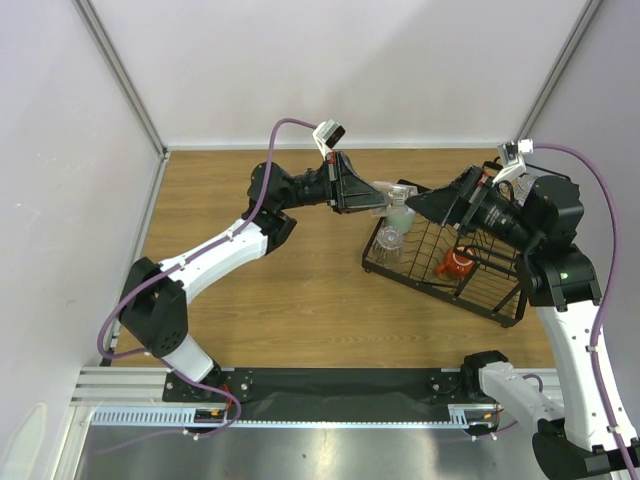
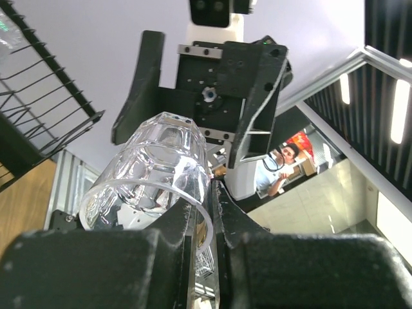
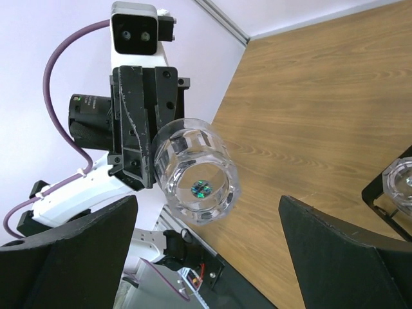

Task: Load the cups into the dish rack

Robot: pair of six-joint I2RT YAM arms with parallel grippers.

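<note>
Two arms meet in the air over the far left corner of the rack (image 1: 430,288), above the table (image 1: 300,300). The left fingers (image 2: 241,219) are closed on a clear tumbler (image 1: 385,192), pinching its wall at the rim, with one finger inside the mouth and the other outside. The tumbler lies roughly level, mouth toward the left arm and base toward the right arm. It is held clear of the table and high above the rack's rim.

The right fingers (image 3: 71,257) are spread wide and hold nothing. They point at the tumbler's base, which shows end-on between them in the right wrist view. In the left wrist view they flank the base on both sides, close to it; whether either touches the plastic I cannot tell.

The black wire rack sits on the right half of the table, turned at an angle to the table's edges. Three cups are inside it: a green cup (image 1: 401,214) at the far left end, a second tumbler (image 1: 389,240) just nearer than that, and an orange-red mug (image 1: 455,266) toward the middle. The right arm reaches across above the rack's far side.
</note>
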